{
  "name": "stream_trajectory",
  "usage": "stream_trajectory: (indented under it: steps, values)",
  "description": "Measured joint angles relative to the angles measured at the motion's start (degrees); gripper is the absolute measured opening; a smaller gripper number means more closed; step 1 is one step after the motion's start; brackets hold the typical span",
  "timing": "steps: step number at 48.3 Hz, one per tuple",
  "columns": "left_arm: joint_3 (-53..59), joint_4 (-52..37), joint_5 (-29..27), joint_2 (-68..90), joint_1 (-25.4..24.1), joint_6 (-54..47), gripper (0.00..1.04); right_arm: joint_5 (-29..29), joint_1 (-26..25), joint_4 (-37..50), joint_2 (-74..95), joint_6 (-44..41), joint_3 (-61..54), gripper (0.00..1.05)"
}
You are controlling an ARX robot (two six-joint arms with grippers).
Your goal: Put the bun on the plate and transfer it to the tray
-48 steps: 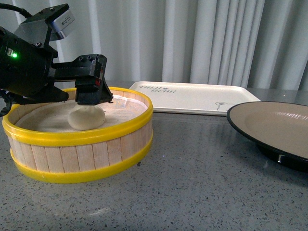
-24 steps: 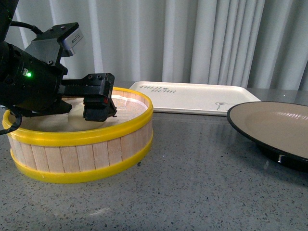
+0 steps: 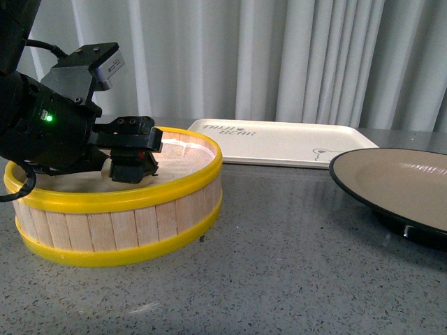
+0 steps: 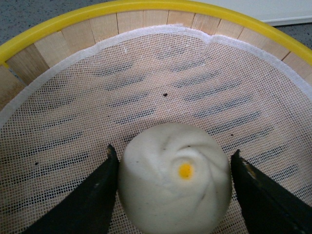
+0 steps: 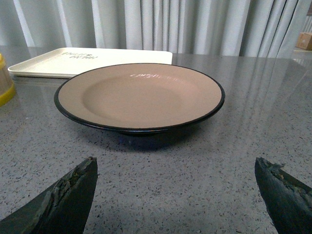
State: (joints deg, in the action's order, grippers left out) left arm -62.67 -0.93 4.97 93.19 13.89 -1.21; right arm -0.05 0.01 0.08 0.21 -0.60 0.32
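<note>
The cream-white bun (image 4: 173,178) with a swirl top and a yellow dot sits on the mesh liner inside the yellow-rimmed wooden steamer basket (image 3: 119,202). My left gripper (image 4: 174,187) is shut on the bun, one black finger on each side. In the front view the left gripper (image 3: 133,164) is down inside the basket and hides the bun. The beige plate (image 3: 401,188) with a black rim stands empty at the right and also shows in the right wrist view (image 5: 141,95). My right gripper (image 5: 175,192) is open and empty above the table, in front of the plate. The cream-white tray (image 3: 279,139) lies at the back.
The grey speckled table (image 3: 279,272) runs between the basket and the plate. Pale curtains (image 3: 314,56) hang behind the table. The tray also shows behind the plate in the right wrist view (image 5: 73,58).
My left gripper has come down from above the bun into the basket and has shut round the bun. The bun now is hidden in the front view. Plate and tray have not moved.
</note>
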Motion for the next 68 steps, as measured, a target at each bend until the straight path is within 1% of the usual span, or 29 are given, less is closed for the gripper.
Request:
stream_trajectory:
  steps: [4,5,6,8,12,14,20,27,31,35,39,42,51,58,64,68]
  values:
    - [-0.1,-0.2,0.0,0.0,0.0,0.0,0.56,0.0,0.0,0.0,0.0,0.0,0.0,0.96]
    - [-0.1,-0.3,-0.1,0.0,0.0,0.1,0.5,0.0,0.0,0.0,0.0,0.0,0.0,0.96]
    - [-0.1,-0.5,-0.1,0.0,0.0,0.1,0.48,0.0,0.0,0.0,0.0,0.0,0.0,0.96]
    - [-0.1,-1.2,0.2,0.0,0.0,0.5,0.38,0.0,0.0,0.0,0.0,0.0,0.0,0.96]
    - [-0.1,-2.9,0.7,-0.4,0.2,1.6,0.26,0.0,0.0,0.0,0.0,0.0,0.0,0.96]
    - [-0.1,-4.5,1.6,-0.9,0.4,2.0,0.18,0.0,0.0,0.0,0.0,0.0,0.0,0.96]
    - [-0.3,-7.6,2.7,-2.4,1.2,2.9,0.06,0.0,0.0,0.0,0.0,0.0,0.0,0.96]
    - [-1.6,-12.6,3.6,-3.0,3.3,3.5,0.05,0.0,0.0,0.0,0.0,0.0,0.0,0.96]
    - [-2.6,-15.3,4.6,-3.0,5.7,4.1,0.05,0.0,0.0,0.0,0.0,0.0,0.0,0.96]
    - [-4.0,-17.5,6.2,-3.0,9.3,4.1,0.05,0.0,0.0,0.0,0.0,0.0,0.0,0.96]
    - [-5.8,-18.2,7.5,-2.7,14.2,3.5,0.05,0.0,0.0,0.0,0.0,0.0,0.0,0.96]
    - [-6.6,-18.7,8.3,-1.9,16.5,2.9,0.05,0.0,0.0,0.0,0.0,0.0,0.0,0.96]
    - [-9.4,-18.7,9.0,3.1,22.7,1.3,0.05,0.0,0.0,0.0,0.0,0.0,0.0,0.96]
    - [-12.7,-17.1,8.9,7.5,25.4,-0.3,0.05,0.0,0.0,0.0,0.0,0.0,0.0,0.96]
    - [-18.6,-13.4,8.2,12.6,27.8,-2.5,0.05,0.0,0.0,0.0,0.0,0.0,0.0,0.96]
    - [-21.8,-12.7,7.3,15.7,29.0,-4.4,0.05,0.0,0.0,0.0,0.0,0.0,0.0,0.96]
